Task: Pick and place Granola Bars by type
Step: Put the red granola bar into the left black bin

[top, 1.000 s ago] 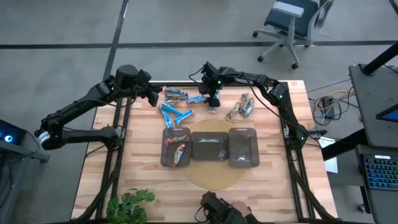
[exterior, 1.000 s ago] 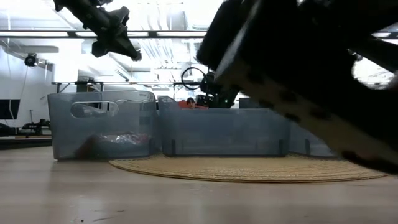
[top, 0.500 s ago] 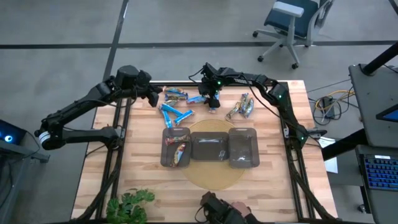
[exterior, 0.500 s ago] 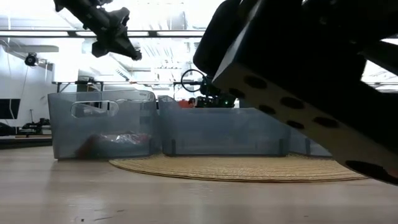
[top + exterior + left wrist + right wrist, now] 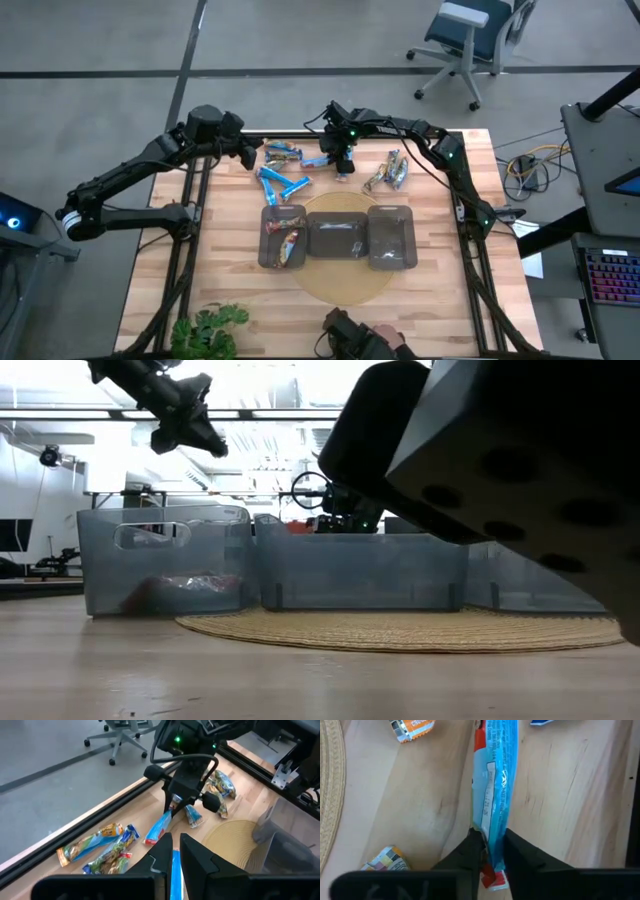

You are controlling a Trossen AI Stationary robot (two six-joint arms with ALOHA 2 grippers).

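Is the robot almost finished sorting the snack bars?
Not yet. A couple of bars lie in the left tray. The right gripper is pinching a blue bar at the table's far side. The left gripper waits, shut. Many loose bars remain on the table.

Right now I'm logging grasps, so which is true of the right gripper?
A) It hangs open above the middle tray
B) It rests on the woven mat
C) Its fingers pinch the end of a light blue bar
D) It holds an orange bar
C: in the right wrist view the right gripper has its fingers closed on one end of the light blue bar, which lies on the wooden table.
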